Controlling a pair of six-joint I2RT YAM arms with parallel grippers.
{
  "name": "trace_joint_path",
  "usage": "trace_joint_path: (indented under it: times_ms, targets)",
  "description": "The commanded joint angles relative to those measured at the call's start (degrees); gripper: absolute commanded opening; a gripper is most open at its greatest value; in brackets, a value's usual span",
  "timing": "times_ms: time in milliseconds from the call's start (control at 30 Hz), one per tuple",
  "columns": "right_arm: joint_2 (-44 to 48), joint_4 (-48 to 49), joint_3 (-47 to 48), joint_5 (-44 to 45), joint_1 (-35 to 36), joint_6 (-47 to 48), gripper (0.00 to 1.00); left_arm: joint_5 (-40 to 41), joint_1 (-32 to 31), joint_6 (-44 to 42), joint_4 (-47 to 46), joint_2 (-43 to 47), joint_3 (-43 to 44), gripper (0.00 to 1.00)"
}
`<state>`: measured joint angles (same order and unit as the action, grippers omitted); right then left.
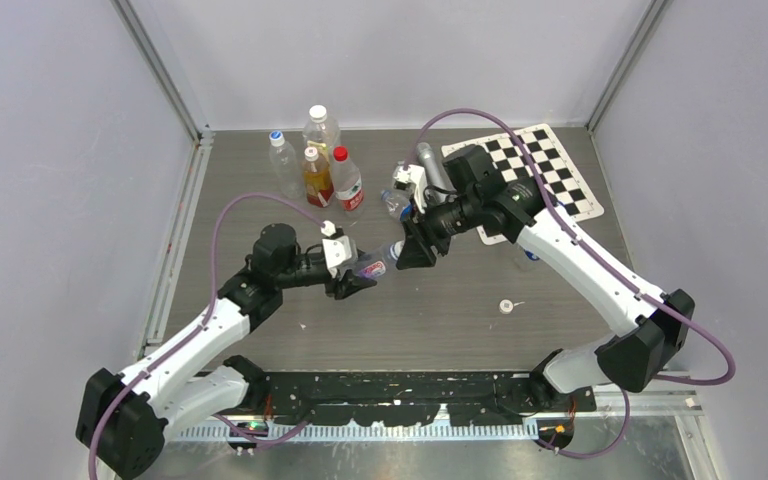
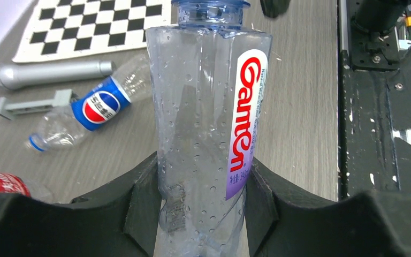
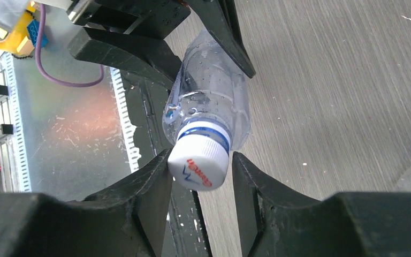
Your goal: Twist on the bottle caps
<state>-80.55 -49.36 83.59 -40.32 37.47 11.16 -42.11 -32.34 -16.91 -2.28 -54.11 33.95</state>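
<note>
- The left fingers [image 2: 142, 203] clamp the body of a clear bottle [image 2: 203, 107], holding it above the counter [image 1: 440, 330], neck toward the right arm.
- A white cap [image 3: 199, 167] sits on the bottle neck, between the right fingers [image 3: 144, 203].
- The right fingers stand slightly apart: one touches the cap, the other shows a thin gap.
- A second white cap [image 1: 506, 306] lies loose on the counter.

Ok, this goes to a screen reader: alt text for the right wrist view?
A clear bottle has its white cap between the fingers of the right gripper, a slight gap on one side. The left gripper clamps its body over a grey table.
</note>
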Motion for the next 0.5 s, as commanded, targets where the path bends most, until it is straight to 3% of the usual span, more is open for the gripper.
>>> trace_joint_path:
  times_ms: [0,333,467]
  targets:
    - [-0.81,2.74,2.15,-0.35,0.28,-2.46,0.5,-1.7,-0.61,-0.76,-7.48,0.01,3.36,0.0]
    - [-0.76,3.53,3.37,0.08,-0.28,-6.72,0.51,0.18,-1.24,-2.16,-10.86,-1.19,1.32,0.0]
    - [-0.74,2.01,4.29,1.66,-0.67,-6.78,0.61,0.67,-1.32,-1.32,-12.6,-2.13,0.22,0.0]
